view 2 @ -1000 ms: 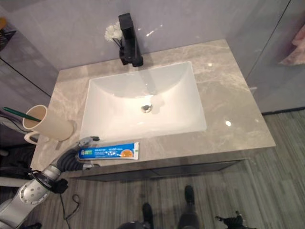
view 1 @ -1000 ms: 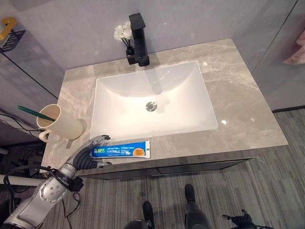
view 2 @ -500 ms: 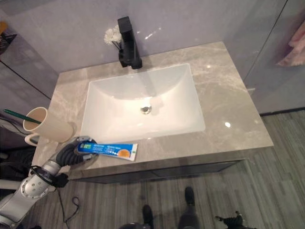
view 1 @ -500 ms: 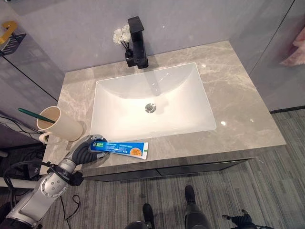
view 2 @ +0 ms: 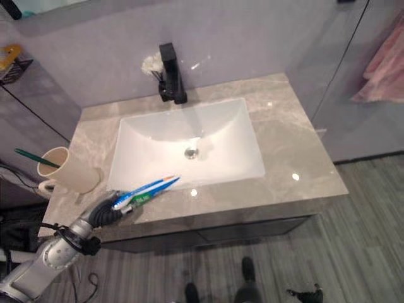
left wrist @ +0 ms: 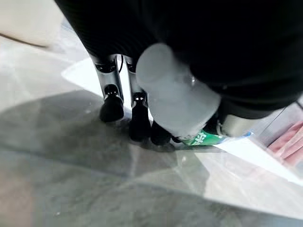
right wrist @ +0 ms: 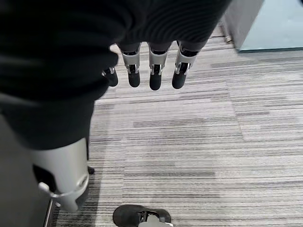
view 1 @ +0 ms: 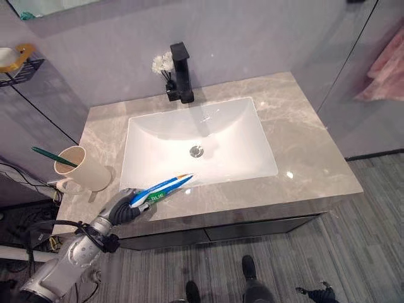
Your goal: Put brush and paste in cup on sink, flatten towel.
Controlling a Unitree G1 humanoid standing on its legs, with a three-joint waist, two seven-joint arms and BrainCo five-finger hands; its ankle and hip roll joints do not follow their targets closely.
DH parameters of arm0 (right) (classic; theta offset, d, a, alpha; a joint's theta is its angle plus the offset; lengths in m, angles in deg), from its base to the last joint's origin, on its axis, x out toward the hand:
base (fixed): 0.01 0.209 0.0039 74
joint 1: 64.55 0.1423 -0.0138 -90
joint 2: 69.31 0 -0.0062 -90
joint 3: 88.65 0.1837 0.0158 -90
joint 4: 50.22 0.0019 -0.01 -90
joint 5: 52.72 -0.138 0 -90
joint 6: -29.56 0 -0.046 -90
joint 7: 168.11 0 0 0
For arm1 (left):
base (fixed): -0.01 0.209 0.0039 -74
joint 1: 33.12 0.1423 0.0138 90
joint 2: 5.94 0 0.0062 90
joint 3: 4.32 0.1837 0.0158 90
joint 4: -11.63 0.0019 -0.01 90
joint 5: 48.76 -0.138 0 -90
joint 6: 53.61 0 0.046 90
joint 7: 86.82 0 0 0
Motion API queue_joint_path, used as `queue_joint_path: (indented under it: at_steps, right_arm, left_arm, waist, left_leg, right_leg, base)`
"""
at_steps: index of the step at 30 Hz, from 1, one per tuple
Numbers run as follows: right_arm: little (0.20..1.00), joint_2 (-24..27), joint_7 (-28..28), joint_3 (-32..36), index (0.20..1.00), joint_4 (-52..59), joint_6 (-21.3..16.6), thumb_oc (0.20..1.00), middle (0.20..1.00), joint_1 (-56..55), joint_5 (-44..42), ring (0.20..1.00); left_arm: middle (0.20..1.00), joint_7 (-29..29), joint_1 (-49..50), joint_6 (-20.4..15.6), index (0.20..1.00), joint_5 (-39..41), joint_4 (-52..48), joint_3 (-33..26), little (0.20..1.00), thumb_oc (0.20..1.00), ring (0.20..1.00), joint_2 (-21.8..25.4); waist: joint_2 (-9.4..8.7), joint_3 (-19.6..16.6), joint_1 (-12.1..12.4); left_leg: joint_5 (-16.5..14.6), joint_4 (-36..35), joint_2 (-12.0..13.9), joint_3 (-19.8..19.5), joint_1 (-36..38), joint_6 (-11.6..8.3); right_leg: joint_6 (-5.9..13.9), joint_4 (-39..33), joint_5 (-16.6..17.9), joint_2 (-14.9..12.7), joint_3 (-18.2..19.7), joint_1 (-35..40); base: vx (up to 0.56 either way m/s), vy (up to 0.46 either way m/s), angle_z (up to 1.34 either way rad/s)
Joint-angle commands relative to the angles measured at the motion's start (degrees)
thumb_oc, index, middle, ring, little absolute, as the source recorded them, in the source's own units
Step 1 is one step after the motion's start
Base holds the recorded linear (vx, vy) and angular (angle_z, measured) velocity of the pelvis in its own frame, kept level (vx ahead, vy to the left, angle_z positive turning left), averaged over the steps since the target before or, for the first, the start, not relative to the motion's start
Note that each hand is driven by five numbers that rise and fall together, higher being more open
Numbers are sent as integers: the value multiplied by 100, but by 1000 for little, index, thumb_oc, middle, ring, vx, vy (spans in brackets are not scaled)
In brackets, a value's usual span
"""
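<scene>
- My left hand [view 1: 126,203] sits at the lower left of the left eye view, over the front edge of the countertop [view 1: 309,139], with its fingers curled round the cap end of the toothpaste tube [view 1: 162,189].
- The tube is lifted at an angle: its flat tail points up and to the right, over the front rim of the white sink basin [view 1: 199,142], while the cap end stays inside my grip.
- In the left wrist view my dark fingertips [left wrist: 140,127] press down at the marble surface, and a strip of the tube's green and blue printing [left wrist: 204,138] shows just beside them.
- The beige cup [view 1: 81,168] stands on the counter at the left of the frame, near my left hand but apart from it, upright.
- The green toothbrush [view 1: 52,156] is in the cup, its handle sticking out to the upper left.
- A black faucet [view 1: 181,72] stands behind the basin, with small white flowers [view 1: 162,62] just to its left.
- A pink towel [view 1: 384,66] hangs at the upper right of the frame.
- My right hand [right wrist: 150,71] hangs over the striped grey floor [right wrist: 189,142], fingers straight and relaxed, holding nothing.
</scene>
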Motion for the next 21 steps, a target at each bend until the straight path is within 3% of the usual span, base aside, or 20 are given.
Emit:
queue_joint_path:
  at_steps: [1, 2, 5, 16, 17, 19, 20, 21]
  right_arm:
    - [1000, -71, -209, 144, 1000, -80, -206, 1000, 1000, 82, -413, 1000]
    - [1000, -117, -263, 364, 1000, -233, -287, 1000, 1000, 42, -827, 1000]
    - [1000, -107, -290, 667, 1000, -346, -392, 1000, 1000, 31, -1359, 1000]
    - [1000, 438, -408, 1761, 1000, -442, -717, 1000, 1000, 68, -2937, 1000]
    - [1000, 516, -536, 1988, 1000, 79, -1034, 1000, 1000, 96, -3296, 1000]
    - [1000, 559, -792, 2156, 1000, 798, -1266, 1000, 1000, -26, -3305, 1000]
    - [1000, 596, -912, 2213, 1000, 1041, -1312, 1000, 1000, -59, -3220, 1000]
    - [1000, 711, -1293, 2281, 1000, 2055, -1366, 1000, 1000, -208, -2625, 1000]
  left_arm:
    - [200, 441, -312, -250, 200, -424, -143, -43, 200, 200, 200, 152]
    - [200, 749, -457, -251, 200, -736, -172, -102, 200, 200, 200, 137]
    - [200, 1003, -547, -229, 200, -993, -149, -188, 200, 200, 200, 126]
    - [200, 1646, -956, -132, 200, -1496, -78, -494, 200, 200, 200, 216]
    - [200, 2020, -1065, -37, 200, -1602, -48, -672, 200, 200, 200, 0]
    - [200, 2306, -1077, -27, 200, -1699, -111, -833, 200, 200, 200, -185]
    - [200, 2400, -1098, -20, 200, -1727, -118, -886, 200, 200, 200, -261]
    - [200, 2620, -1116, 61, 200, -1899, -196, -1075, 200, 200, 200, -362]
  waist:
    - [-103, 147, -49]
    - [-205, 44, -91]
    - [-290, -24, -132]
    - [-462, -199, -252]
    - [-504, -248, -319]
    - [-505, -265, -367]
    - [-507, -287, -387]
    - [-498, -333, -442]
  left_leg:
    - [-131, 58, 206, 157, 79, -78]
    - [-168, 58, 267, 200, 172, -92]
    - [-198, 58, 314, 233, 238, -103]
    - [-266, 58, 406, 322, 394, -149]
    - [-275, 58, 424, 351, 424, -163]
    - [-287, 58, 440, 379, 447, -168]
    - [-292, 58, 446, 390, 458, -169]
    - [-304, 58, 457, 418, 487, -170]
  right_leg:
    - [575, 46, -222, -455, 200, 272]
    - [558, 46, -260, -382, 246, 328]
    - [547, 46, -274, -329, 289, 351]
    - [541, 46, -324, -250, 382, 449]
    - [536, 46, -331, -229, 412, 461]
    - [525, 46, -333, -220, 435, 469]
    - [523, 46, -337, -217, 443, 474]
    - [515, 46, -337, -206, 466, 479]
  base:
    - [16, -63, -3]
    - [14, -63, -3]
    - [21, -36, -16]
    - [8, -10, -4]
    - [0, -17, -11]
    - [-2, -14, -10]
    - [5, -9, -12]
    - [9, -8, -12]
